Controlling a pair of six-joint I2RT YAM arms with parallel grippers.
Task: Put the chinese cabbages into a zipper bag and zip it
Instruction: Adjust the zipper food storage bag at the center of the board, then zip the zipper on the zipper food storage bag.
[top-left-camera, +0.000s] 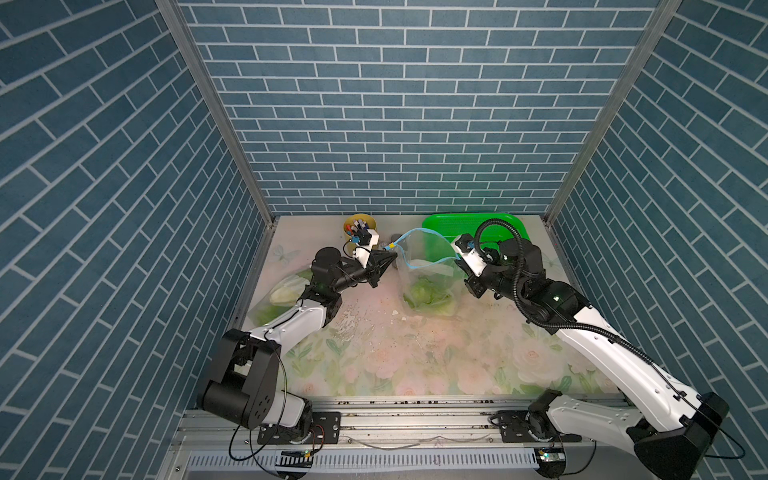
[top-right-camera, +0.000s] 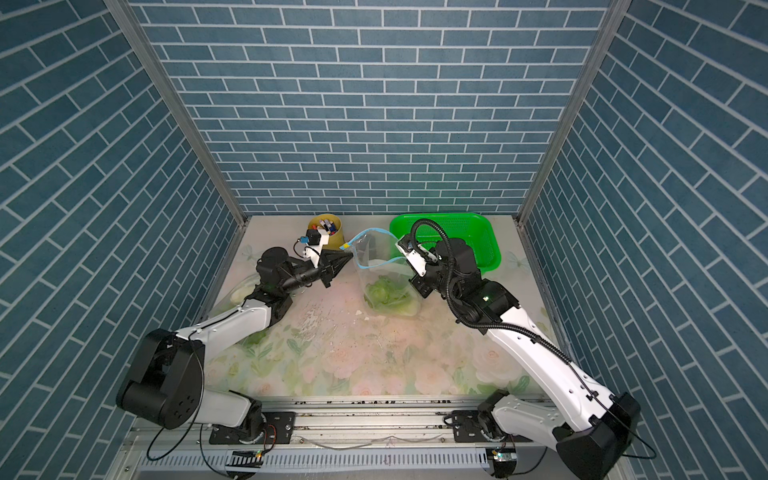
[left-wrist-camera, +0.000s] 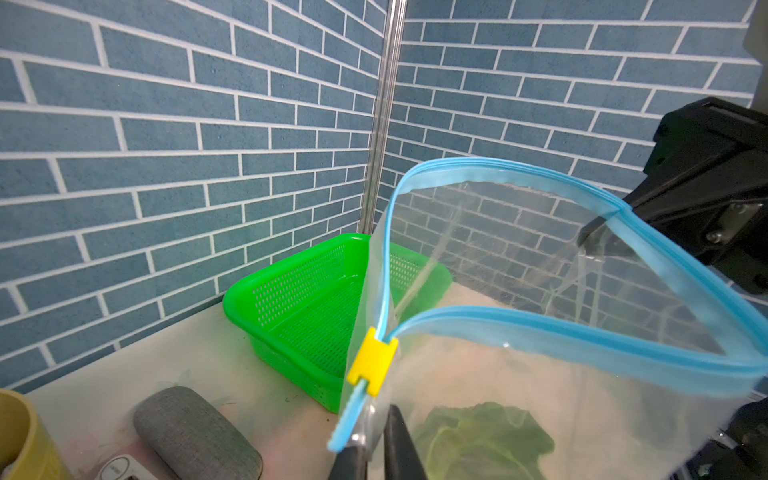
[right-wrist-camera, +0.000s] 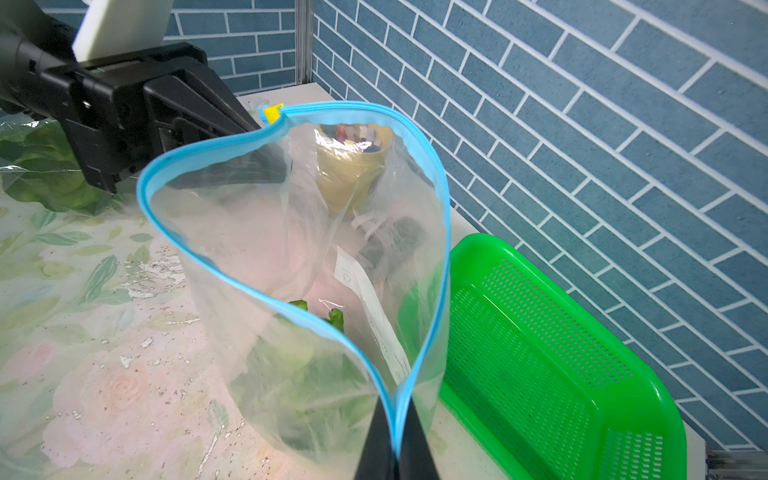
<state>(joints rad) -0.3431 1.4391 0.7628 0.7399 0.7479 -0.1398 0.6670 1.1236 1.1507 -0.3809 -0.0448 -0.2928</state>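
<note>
Centre frame in both top views, the zipper bag (top-left-camera: 424, 266) hangs open-mouthed, its bottom on the table (top-left-camera: 415, 353), with chinese cabbages (top-left-camera: 430, 297) inside (how many is unclear). The left hand (left-wrist-camera: 372, 430) is clenched on the rim beside the yellow slider (left-wrist-camera: 372, 360). The right hand (right-wrist-camera: 395, 419) pinches the opposite end. The yellow cup (top-right-camera: 337, 237) holds markers (top-right-camera: 326, 225). The green basket (top-left-camera: 478, 215) sits just behind the bag.

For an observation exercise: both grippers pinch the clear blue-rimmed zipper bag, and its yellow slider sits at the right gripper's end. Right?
No: the yellow slider sits at the left gripper's end, as the left wrist view shows. Both grippers do pinch the clear blue-rimmed zipper bag.
</note>
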